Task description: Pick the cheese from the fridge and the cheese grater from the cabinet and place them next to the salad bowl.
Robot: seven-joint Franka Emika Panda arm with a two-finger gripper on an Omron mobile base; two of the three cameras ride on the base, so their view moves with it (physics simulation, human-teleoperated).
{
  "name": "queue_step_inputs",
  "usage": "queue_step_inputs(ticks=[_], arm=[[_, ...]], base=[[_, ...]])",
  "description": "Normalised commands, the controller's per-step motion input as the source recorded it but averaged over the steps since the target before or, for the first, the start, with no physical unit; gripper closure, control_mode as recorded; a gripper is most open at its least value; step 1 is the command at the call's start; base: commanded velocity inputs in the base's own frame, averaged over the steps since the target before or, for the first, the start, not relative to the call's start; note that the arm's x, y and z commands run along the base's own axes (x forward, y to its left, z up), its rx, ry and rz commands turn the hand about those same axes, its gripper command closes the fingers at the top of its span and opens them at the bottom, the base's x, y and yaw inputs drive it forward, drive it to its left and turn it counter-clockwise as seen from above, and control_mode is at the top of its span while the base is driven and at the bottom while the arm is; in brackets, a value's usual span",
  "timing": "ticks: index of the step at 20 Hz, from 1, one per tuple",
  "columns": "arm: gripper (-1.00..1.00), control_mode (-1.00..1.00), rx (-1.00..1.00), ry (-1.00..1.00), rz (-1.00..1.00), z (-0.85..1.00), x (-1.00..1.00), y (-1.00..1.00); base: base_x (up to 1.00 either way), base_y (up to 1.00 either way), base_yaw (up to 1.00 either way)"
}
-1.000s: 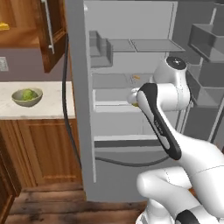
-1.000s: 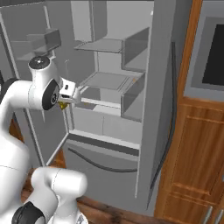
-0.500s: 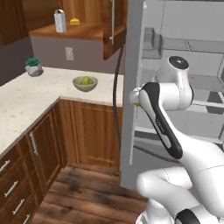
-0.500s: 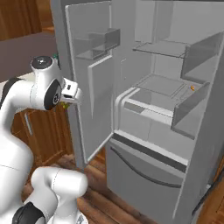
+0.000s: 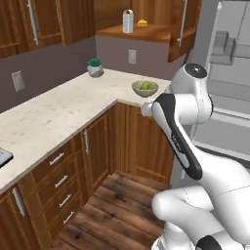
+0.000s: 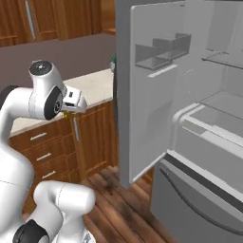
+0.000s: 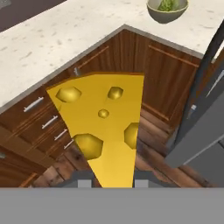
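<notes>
In the hand view the cheese (image 7: 103, 127), a golden-yellow wedge with holes, stands between my fingertips, and my gripper (image 7: 111, 180) is shut on it. Below it lie wooden drawers and the floor. The salad bowl (image 7: 167, 8) with its green ball sits on the counter ahead, also seen near the counter's corner (image 5: 145, 88). My gripper (image 6: 68, 113) hangs in front of the lower cabinets, a bit of yellow under it. The cheese grater (image 5: 128, 21) stands on the shelf of the open cabinet (image 5: 146, 32). The fridge (image 6: 190, 95) stands open on the right.
A pale speckled L-shaped counter (image 5: 58, 107) runs over wooden drawers. A small potted plant (image 5: 94, 67) stands by the back wall. A brighter yellow wedge (image 5: 142, 22) lies beside the grater. The open fridge door (image 6: 152, 85) juts out close to the counter's end.
Both base views have swung from the fridge's inside round to the counter and wall cabinet, so the base has turned left. The arm's pose looks unchanged.
</notes>
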Motion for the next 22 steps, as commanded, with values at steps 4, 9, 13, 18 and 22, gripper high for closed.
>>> queue_step_inputs(ticks=[4, 9, 13, 18, 22], arm=[[1.0, 1.0, 0.0, 0.0, 0.0, 0.0, 0.0, 0.0], [1.0, 1.0, 0.0, 0.0, 0.0, 0.0, 0.0, 0.0], [1.0, 1.0, 0.0, 0.0, 0.0, 0.0, 0.0, 0.0], [1.0, 1.0, 0.0, 0.0, 0.0, 0.0, 0.0, 0.0], [1.0, 1.0, 0.0, 0.0, 0.0, 0.0, 0.0, 0.0]], base=[[0.71, 0.29, 0.06], [0.77, 0.39, 0.02], [0.78, 0.32, -0.09], [0.71, 0.31, -0.25], [0.53, 0.24, -0.49]])
